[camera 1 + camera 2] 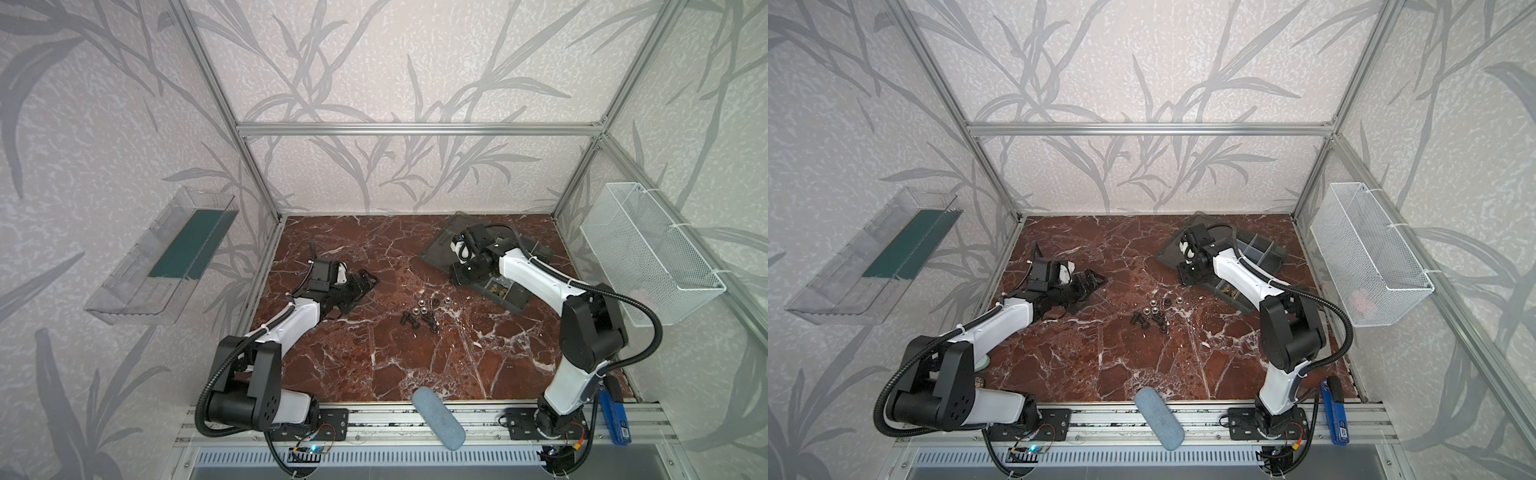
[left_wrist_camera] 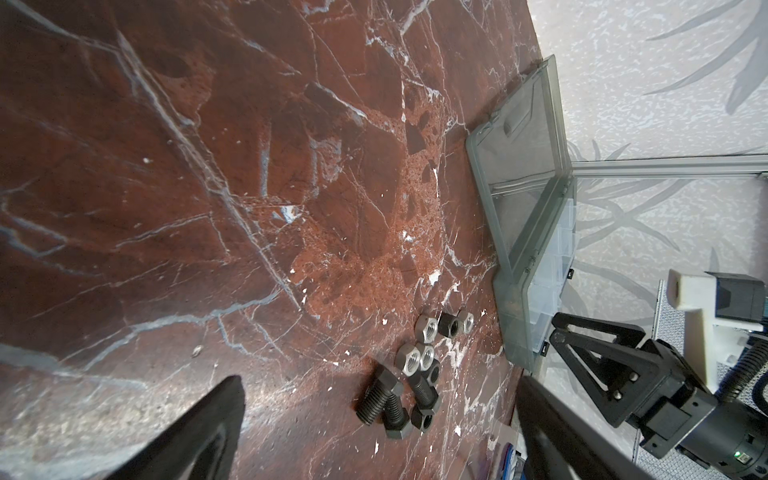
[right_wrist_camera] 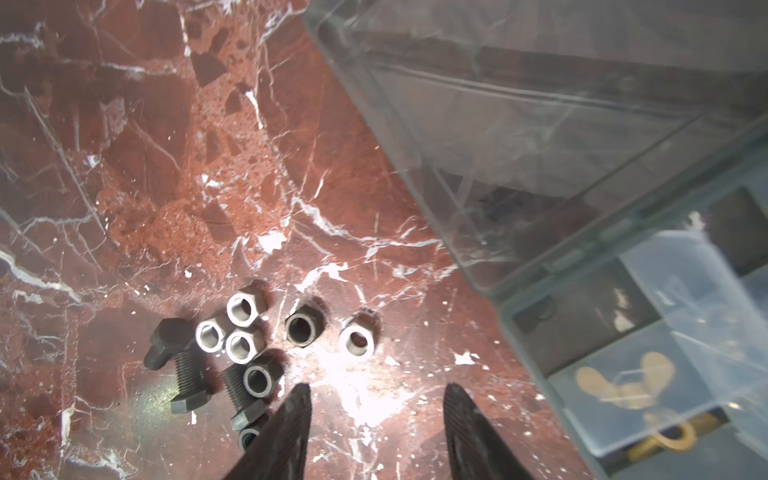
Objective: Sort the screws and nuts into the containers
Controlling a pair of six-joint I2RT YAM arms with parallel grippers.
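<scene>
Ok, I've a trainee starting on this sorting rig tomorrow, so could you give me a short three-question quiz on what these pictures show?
1. True or false: the lid of the organizer box is open.
2. The right gripper holds: A a nut, B a screw, C nothing.
3. What colour are the pieces already inside the box?
Key: 1 true; 2 C; 3 brass.
</scene>
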